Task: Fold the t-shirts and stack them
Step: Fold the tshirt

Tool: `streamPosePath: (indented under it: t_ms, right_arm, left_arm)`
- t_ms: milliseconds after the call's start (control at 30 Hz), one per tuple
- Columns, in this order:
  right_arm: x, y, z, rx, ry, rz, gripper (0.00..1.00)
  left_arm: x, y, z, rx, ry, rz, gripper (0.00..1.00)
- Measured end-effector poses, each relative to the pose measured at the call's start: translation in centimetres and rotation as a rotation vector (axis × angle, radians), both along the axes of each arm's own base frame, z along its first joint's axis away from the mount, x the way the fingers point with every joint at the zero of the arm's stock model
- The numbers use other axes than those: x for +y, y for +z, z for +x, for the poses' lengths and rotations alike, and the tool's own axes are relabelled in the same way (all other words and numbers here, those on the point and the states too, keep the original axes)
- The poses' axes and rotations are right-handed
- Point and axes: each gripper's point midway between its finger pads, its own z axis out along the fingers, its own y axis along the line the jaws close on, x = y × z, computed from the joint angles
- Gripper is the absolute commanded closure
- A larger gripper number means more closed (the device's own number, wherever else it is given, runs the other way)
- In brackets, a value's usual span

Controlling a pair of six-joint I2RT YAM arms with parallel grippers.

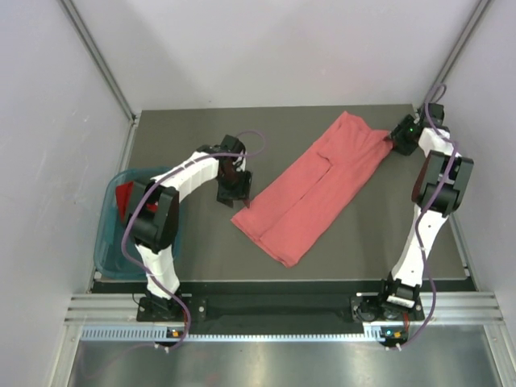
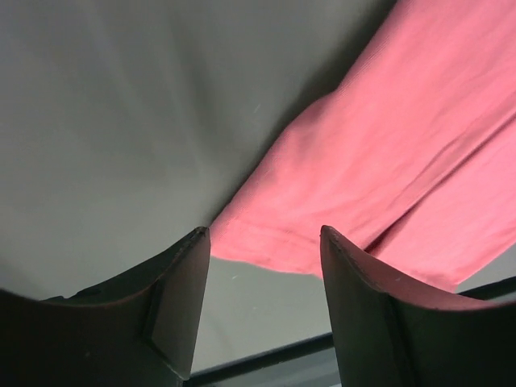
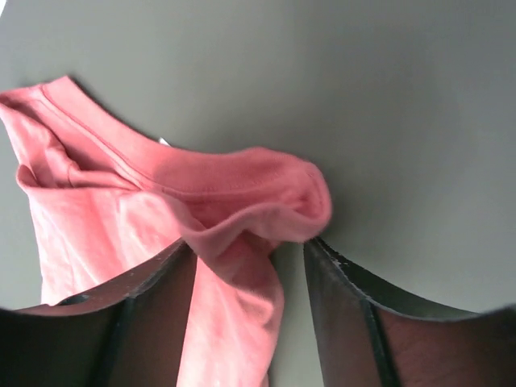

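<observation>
**Grey tabletop inside a white-walled booth**

A dark grey matte table (image 1: 201,258) spreads beneath both sets of jaws. In the wrist views it fills the ground beyond the jaws of the left gripper (image 2: 264,242) and of the right gripper (image 3: 250,246), plain and evenly lit. Pale white walls (image 1: 266,48) close the booth past the table's far edge, beyond both sets of jaws, and on the outer side of each. Slim metal posts (image 1: 97,56) run up the two far corners. On the near side, behind the jaws, a ribbed aluminium rail (image 1: 97,310) borders the table, and past it lies a brushed steel sheet (image 1: 266,363) with a soft glare. The light is diffuse and the shadows are faint
</observation>
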Motion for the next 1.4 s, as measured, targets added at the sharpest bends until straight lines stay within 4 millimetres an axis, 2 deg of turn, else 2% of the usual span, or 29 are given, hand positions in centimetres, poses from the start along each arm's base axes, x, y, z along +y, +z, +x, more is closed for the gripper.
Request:
streamPosePath:
  t_ms: [133, 267, 333, 400, 500, 533, 567, 667, 700, 733, 900, 1067, 1233, 1300, 1367, 1400]
  right_arm:
    - [-1.5, 0.3, -1.7, 0.041, -0.023, -0.015, 0.4]
    - [-3.8, 0.6, -5.2, 0.093, -0.069, -0.028, 0.4]
    - [-4.7, 1.0, -6.8, 0.113, -0.086, -0.039, 0.39]
    - [-5.1, 1.3, -7.9, 0.122, -0.095, -0.045, 0.38]
    - [-4.5, 1.6, -8.9, 0.127, -0.083, -0.045, 0.36]
    - [-4.1, 1.6, -9.1, 0.13, -0.076, -0.043, 0.36]
    - [-3.9, 1.6, -9.2, 0.133, -0.07, -0.041, 0.36]
    - [-3.0, 1.5, -9.6, 0.137, -0.051, -0.035, 0.36]
    - [-2.6, 1.5, -9.6, 0.139, -0.042, -0.034, 0.37]
    - [-2.2, 1.4, -9.7, 0.14, -0.032, -0.034, 0.37]
    - [0.6, 1.6, -9.2, 0.137, 0.027, -0.03, 0.38]
    - [2.9, 2.0, -8.9, 0.122, 0.074, -0.021, 0.38]
    - [4.7, 2.3, -8.3, 0.1, 0.113, -0.003, 0.39]
    - [5.3, 2.6, -8.0, 0.093, 0.126, -0.004, 0.38]
    - [6.4, 3.3, -7.3, 0.073, 0.143, -0.007, 0.38]
    - [6.9, 3.5, -6.9, 0.061, 0.148, -0.007, 0.38]
  left_arm:
    - [1.4, -2.2, -2.3, 0.081, -0.003, 0.029, 0.43]
    - [2.6, -3.6, -3.9, 0.134, 0.001, 0.052, 0.43]
    - [2.9, -4.1, -4.4, 0.147, 0.0, 0.055, 0.49]
    - [3.0, -4.4, -4.8, 0.161, -0.004, 0.051, 0.52]
    - [2.7, -4.5, -5.0, 0.172, -0.004, 0.03, 0.57]
    - [2.7, -4.5, -5.0, 0.174, -0.001, 0.019, 0.6]
    - [2.6, -4.5, -5.0, 0.176, 0.004, 0.009, 0.7]
    - [2.5, -4.7, -4.7, 0.175, 0.023, -0.022, 0.87]
    - [2.5, -4.7, -4.6, 0.176, 0.033, -0.032, 0.97]
    - [2.4, -4.7, -4.6, 0.177, 0.04, -0.04, 1.0]
    - [2.5, -4.7, -5.2, 0.157, 0.087, -0.06, 1.0]
    - [4.0, -4.2, -8.3, 0.142, 0.167, -0.05, 1.0]
    - [5.1, -2.1, -11.3, 0.082, 0.238, -0.086, 1.0]
    - [4.9, -1.2, -12.3, 0.063, 0.256, -0.119, 0.94]
    - [4.3, -0.8, -13.3, 0.063, 0.258, -0.15, 0.81]
    - [3.8, -0.6, -13.9, 0.066, 0.253, -0.163, 0.61]
